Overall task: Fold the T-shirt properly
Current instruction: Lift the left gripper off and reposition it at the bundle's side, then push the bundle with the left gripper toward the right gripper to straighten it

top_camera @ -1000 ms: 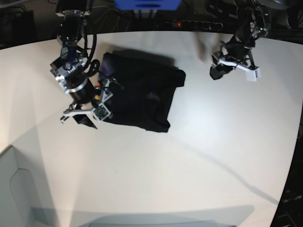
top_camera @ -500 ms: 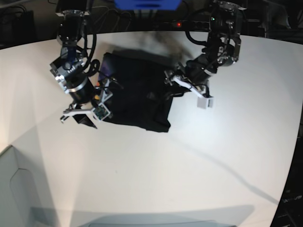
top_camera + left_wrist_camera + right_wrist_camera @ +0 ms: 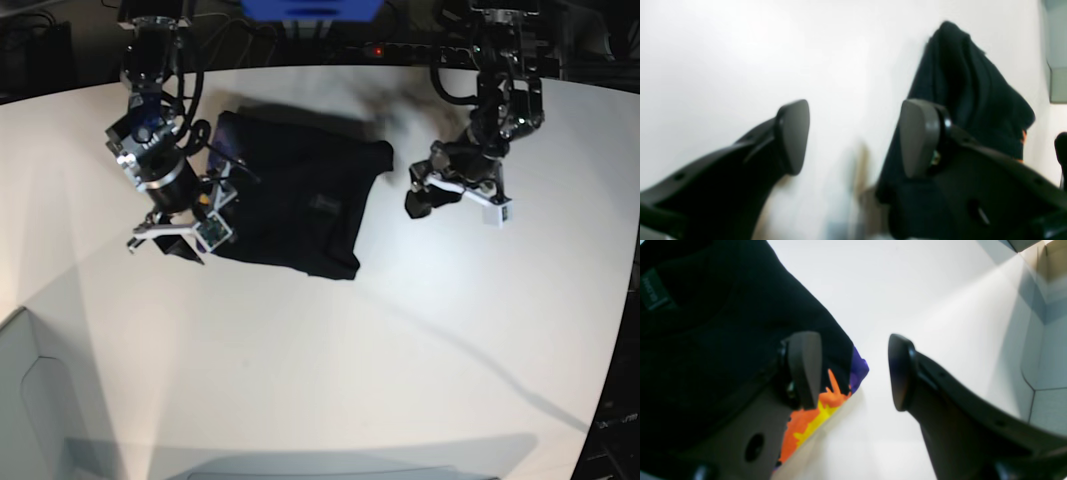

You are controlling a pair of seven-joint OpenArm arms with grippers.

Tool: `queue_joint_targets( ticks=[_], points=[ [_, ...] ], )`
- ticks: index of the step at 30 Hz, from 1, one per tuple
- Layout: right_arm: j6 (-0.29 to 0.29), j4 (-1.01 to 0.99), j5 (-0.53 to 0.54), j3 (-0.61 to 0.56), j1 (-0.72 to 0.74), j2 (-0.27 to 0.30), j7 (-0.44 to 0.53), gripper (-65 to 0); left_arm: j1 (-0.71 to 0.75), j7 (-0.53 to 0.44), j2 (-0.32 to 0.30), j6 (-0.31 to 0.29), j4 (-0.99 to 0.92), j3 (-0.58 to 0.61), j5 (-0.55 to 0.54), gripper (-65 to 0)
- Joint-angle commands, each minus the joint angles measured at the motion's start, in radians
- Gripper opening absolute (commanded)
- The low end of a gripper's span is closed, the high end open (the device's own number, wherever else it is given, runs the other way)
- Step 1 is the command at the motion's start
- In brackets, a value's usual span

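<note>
The black T-shirt [image 3: 300, 200] lies folded into a rough rectangle on the white table [image 3: 400, 350]. My left gripper [image 3: 440, 195] hovers just right of the shirt's right edge. In the left wrist view the left gripper [image 3: 853, 138] is open with bare table between the fingers, and the T-shirt [image 3: 968, 90] lies behind the right finger. My right gripper [image 3: 178, 238] sits at the shirt's left front corner. In the right wrist view the right gripper [image 3: 853, 370] is open, one finger over the T-shirt [image 3: 723, 326] beside its orange-and-purple print [image 3: 826, 403], the other over the table. A small label [image 3: 653, 290] shows.
A power strip [image 3: 420, 50] and cables run along the table's back edge, by a blue object [image 3: 310, 8]. A pale grey box [image 3: 30, 400] stands at the front left corner. The table's curved edge falls away at the right [image 3: 615, 330].
The left arm swung in from the back right to the shirt's right edge, then drew back a little to the right. The right arm has hardly moved.
</note>
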Motion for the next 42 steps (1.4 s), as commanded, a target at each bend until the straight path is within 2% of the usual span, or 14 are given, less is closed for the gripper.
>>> queue_joint_targets(
  ticks=[1, 7, 11, 14, 17, 20, 29, 31, 32, 36, 37, 42],
  points=[
    [-0.001, 0.017, 0.010, 0.002, 0.009, 0.000, 0.024, -32.2, -0.012, -0.006, 0.008, -0.012, 0.029, 0.006, -0.021, -23.5],
    [-0.001, 0.019, 0.010, 0.003, 0.009, -0.002, 0.024, -31.8, -0.058, -0.007, 0.009, -0.010, 0.118, 0.155, -0.046, -23.4],
    [-0.001, 0.019, 0.010, 0.002, 0.009, -0.002, 0.024, -31.8, -0.121, -0.007, 0.009, -0.004, 0.077, 0.238, -0.038, -23.4],
    [-0.001, 0.019, 0.010, 0.003, 0.009, -0.002, 0.024, -31.8, -0.152, -0.009, 0.009, 0.071, -0.005, 0.253, -0.046, -21.6],
    [-0.001, 0.019, 0.008, 0.005, 0.009, -0.002, 0.024, -31.8, -0.164, -0.007, 0.009, 0.125, -0.046, 0.256, -0.049, -16.0],
    [-0.001, 0.019, 0.008, 0.005, 0.009, 0.000, 0.024, -31.7, -0.173, -0.010, 0.009, 0.125, -0.061, 0.288, -0.042, -12.6],
    [-0.001, 0.028, 0.008, 0.046, 0.021, -0.002, 0.024, -31.7, -0.256, -0.007, 0.009, 0.125, -0.209, 0.414, -0.049, -12.9],
    [-0.001, 0.032, 0.008, 0.071, 0.021, -0.002, 0.030, -31.7, -0.257, -0.007, 0.009, 0.125, -0.213, 0.417, -0.049, -15.8],
    [-0.001, 0.039, 0.008, 0.092, 0.021, -0.002, 0.030, -31.7, -0.264, -0.006, 0.009, 0.125, -0.213, 0.419, -0.044, -19.7],
    [-0.001, 0.045, 0.008, 0.175, 0.047, -0.011, 0.024, -31.7, -0.307, -0.006, 0.009, 0.123, -0.252, 0.429, -0.041, -45.6],
    [-0.001, 0.045, 0.008, 0.203, 0.055, -0.020, 0.024, -31.7, -0.330, -0.006, 0.006, 0.123, -0.275, 0.452, -0.039, -49.8],
    [-0.001, 0.045, 0.008, 0.371, 0.095, -0.074, 0.024, -31.7, -0.497, -0.006, -0.003, 0.116, -0.405, 0.635, -0.039, -50.9]
  ],
)
